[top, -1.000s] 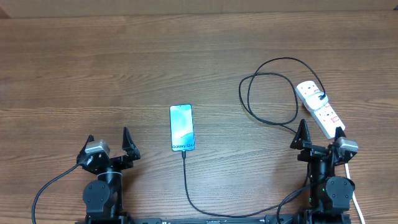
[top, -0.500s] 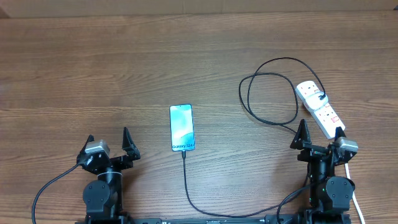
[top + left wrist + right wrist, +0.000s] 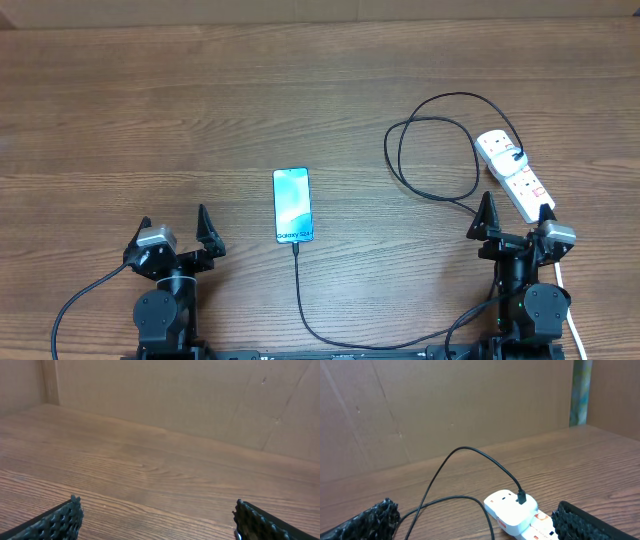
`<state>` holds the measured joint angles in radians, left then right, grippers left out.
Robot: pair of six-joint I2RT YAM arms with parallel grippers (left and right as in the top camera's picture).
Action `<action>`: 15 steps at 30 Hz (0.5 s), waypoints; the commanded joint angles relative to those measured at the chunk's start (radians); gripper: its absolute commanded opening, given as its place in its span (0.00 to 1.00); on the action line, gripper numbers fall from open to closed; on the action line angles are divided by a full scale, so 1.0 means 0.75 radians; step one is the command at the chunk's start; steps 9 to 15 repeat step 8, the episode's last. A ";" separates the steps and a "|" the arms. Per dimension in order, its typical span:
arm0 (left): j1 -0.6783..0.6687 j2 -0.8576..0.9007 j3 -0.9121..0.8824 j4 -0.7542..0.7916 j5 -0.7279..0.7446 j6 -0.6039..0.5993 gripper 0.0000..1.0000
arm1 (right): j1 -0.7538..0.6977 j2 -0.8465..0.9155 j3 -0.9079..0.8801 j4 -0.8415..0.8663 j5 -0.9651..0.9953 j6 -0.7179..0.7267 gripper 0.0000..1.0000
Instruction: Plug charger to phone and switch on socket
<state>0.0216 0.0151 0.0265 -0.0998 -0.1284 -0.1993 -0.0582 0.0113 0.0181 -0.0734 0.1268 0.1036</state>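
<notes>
The phone [image 3: 292, 204] lies flat at mid-table with its light blue screen up. The charger [image 3: 432, 158], a thin black cable, meets the phone's near end, runs toward the front edge, then loops on the right and plugs into a white adapter on the socket [image 3: 520, 178]. In the right wrist view the socket [image 3: 512, 509] and the charger [image 3: 470, 453] lie just ahead. My right gripper [image 3: 515, 212] [image 3: 477, 522] stands open just short of the socket, touching nothing. Left of the phone, my left gripper [image 3: 173, 228] [image 3: 157, 520] is open over bare wood.
The socket's white cord [image 3: 571, 312] trails toward the front edge beside the right arm's base. A brown board wall [image 3: 180, 395] stands along the far side of the wooden table [image 3: 200, 110].
</notes>
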 commanded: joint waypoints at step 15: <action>0.008 -0.014 -0.009 0.005 -0.008 0.026 0.99 | -0.005 -0.010 -0.014 0.001 -0.011 -0.005 1.00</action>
